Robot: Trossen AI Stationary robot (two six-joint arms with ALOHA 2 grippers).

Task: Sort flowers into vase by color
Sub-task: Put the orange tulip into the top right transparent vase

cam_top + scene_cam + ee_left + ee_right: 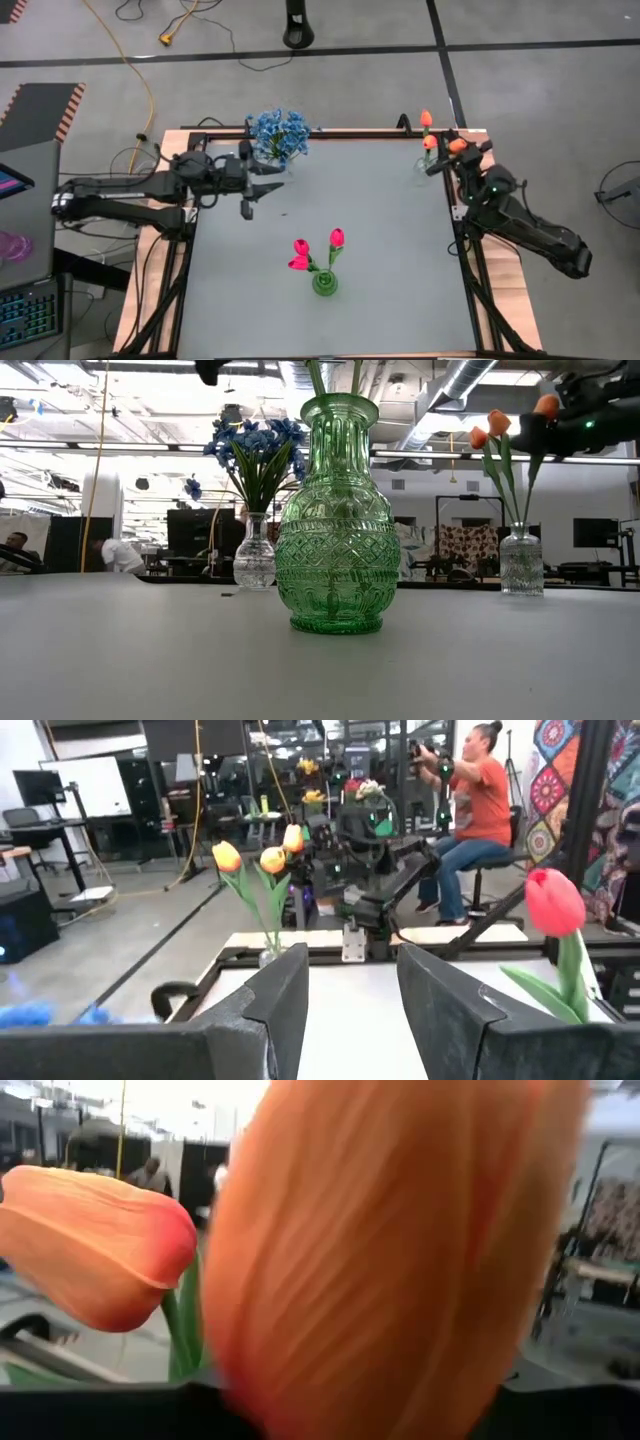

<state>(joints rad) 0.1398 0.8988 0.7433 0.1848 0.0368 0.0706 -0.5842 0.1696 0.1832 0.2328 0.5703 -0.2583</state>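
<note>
Grey matte tabletop (pixel 380 220), smooth, w/ black rail frame round the edges; workshop room behind w/ a seated person (pixel 478 810) in an orange top.

Green vase (pixel 337 520): pressed glass, bulbous body, diamond and rib pattern, flared neck; stands near the front middle, holds pink-red tulips (pixel 315 250) on green stems. Small clear vase (pixel 254 555) at the back left corner, ribbed glass, holds blue flowers (pixel 278 133), a bushy clump of tiny blossoms. Second clear vase (pixel 520 560) at the back right corner, squat cut glass, holds orange tulips (pixel 490 430), smooth waxy oval heads.

Left end effector (pixel 262 190) just beside the blue bunch, over the tabletop, fingers (pixel 285 1005) apart, nothing between them. Right end effector (pixel 462 152) at the orange tulips by the right corner vase; a third orange head (pixel 457 146) sits right at it, fills the right wrist view. It's part open, gripping nothing.
</note>
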